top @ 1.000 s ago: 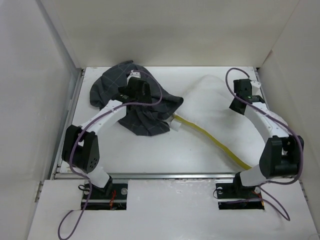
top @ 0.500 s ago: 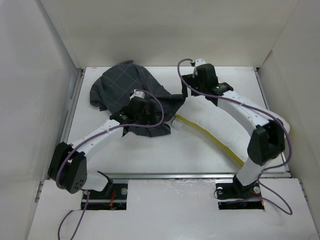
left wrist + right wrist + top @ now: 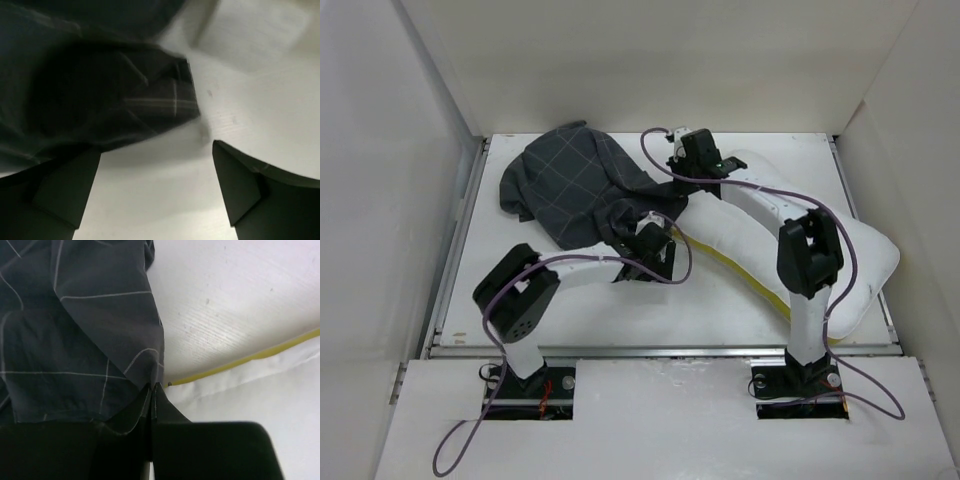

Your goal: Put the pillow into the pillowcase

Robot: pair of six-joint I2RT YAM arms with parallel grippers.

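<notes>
The dark grid-checked pillowcase [image 3: 570,180] lies crumpled at the back left of the table. The white pillow [image 3: 850,265] with yellow piping [image 3: 745,272] lies diagonally to its right. My right gripper [image 3: 682,165] is at the pillowcase's right edge. In the right wrist view it [image 3: 151,388] is shut, pinching the edge of the pillowcase [image 3: 75,330], with the pillow [image 3: 250,395] just beside it. My left gripper [image 3: 658,245] is at the pillowcase's near right corner. In the left wrist view it [image 3: 155,192] is open and empty over bare table, with the pillowcase [image 3: 100,95] just ahead.
White walls [image 3: 410,150] enclose the table [image 3: 620,310] at the left, back and right. The right arm [image 3: 805,255] reaches across the pillow. A metal rail [image 3: 650,350] runs along the near edge.
The right arm has swung from the far right across the pillow to the pillowcase's right edge. The left gripper has moved from on top of the pillowcase to its near right corner.
</notes>
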